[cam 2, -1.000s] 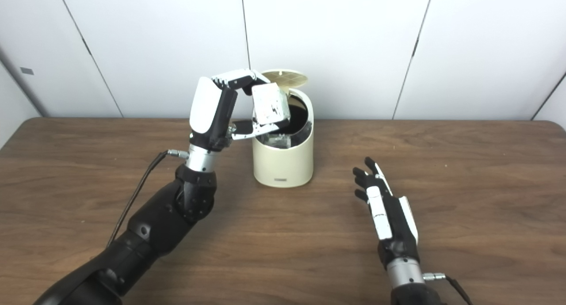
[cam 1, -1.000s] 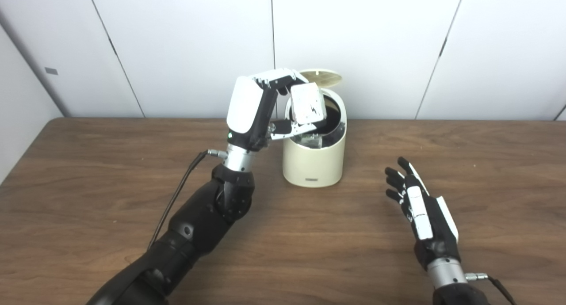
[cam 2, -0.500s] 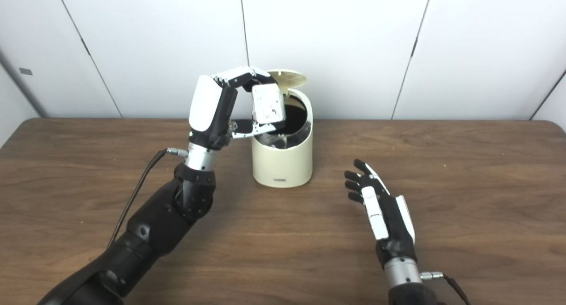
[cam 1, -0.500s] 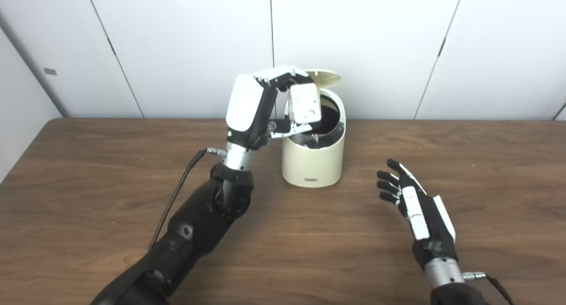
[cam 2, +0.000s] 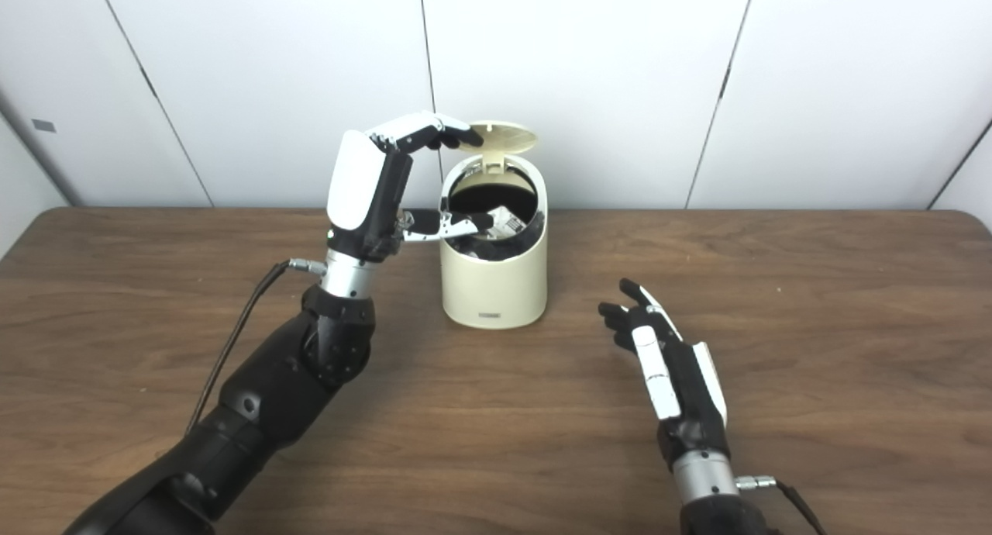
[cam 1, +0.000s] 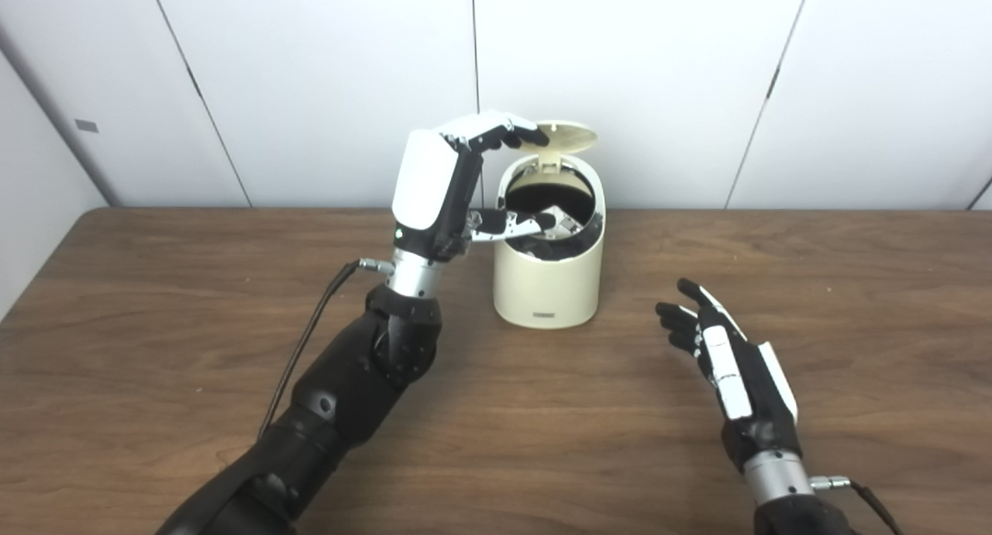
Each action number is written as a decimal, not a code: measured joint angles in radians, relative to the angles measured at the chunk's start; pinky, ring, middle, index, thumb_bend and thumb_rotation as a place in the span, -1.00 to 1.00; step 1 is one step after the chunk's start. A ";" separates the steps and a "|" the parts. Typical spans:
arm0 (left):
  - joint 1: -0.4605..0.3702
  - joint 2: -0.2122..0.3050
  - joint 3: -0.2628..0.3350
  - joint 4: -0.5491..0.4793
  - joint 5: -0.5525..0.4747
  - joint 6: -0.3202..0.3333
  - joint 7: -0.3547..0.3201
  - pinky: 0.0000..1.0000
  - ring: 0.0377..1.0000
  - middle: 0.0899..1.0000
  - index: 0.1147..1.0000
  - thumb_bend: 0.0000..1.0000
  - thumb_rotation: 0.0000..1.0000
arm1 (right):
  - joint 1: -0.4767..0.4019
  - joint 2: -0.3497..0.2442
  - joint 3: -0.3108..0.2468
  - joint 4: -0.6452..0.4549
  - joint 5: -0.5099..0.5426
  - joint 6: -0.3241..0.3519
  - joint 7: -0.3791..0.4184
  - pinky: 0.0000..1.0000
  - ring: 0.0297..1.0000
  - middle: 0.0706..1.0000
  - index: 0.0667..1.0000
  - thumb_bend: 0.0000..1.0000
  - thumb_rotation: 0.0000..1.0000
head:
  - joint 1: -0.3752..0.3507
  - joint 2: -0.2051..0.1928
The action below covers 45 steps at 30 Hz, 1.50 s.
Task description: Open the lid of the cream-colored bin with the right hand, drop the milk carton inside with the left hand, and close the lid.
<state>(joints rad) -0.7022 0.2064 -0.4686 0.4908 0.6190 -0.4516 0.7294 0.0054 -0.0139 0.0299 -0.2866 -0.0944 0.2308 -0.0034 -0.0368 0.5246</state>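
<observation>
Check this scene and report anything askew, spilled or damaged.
Nothing stands out. The cream-colored round bin stands upright on the brown wooden table, its lid tipped up. The white printed milk carton lies tilted inside. The left hand is open at the rim; the right hand hovers open, apart.
</observation>
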 measured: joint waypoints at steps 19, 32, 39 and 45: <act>0.104 -0.076 0.197 -0.194 -0.124 0.036 -0.109 -0.31 -0.19 -0.05 -0.17 -0.05 -1.00 | -0.005 -0.004 -0.020 0.004 0.033 -0.003 0.001 0.64 0.70 0.62 0.76 -0.13 0.87 | -0.006 0.006; 0.256 -0.217 0.429 -0.525 -0.450 0.531 -0.431 -0.14 -0.07 -0.13 -0.11 0.02 -1.00 | -0.168 -0.075 -0.092 0.068 0.067 -0.079 0.000 0.59 0.73 0.77 0.70 0.03 0.39 | -0.017 0.006; 0.334 -0.211 0.438 -0.569 -0.537 0.636 -0.571 0.45 0.53 0.58 0.55 -0.01 0.32 | -0.351 -0.106 -0.037 0.086 -0.045 -0.093 -0.003 0.58 0.79 0.80 0.73 0.02 0.38 | -0.017 0.006; 0.383 -0.159 0.413 -0.577 -0.594 0.672 -0.719 0.98 0.97 0.98 0.98 0.24 0.99 | -0.462 -0.111 0.033 0.084 -0.180 -0.023 0.008 0.42 0.70 0.82 0.75 0.09 0.61 | -0.014 0.006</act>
<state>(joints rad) -0.3189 0.0476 -0.0553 -0.0866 0.0251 0.2205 0.0108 -0.4565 -0.1251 0.0629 -0.2027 -0.2747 0.2080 0.0045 -0.0506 0.5308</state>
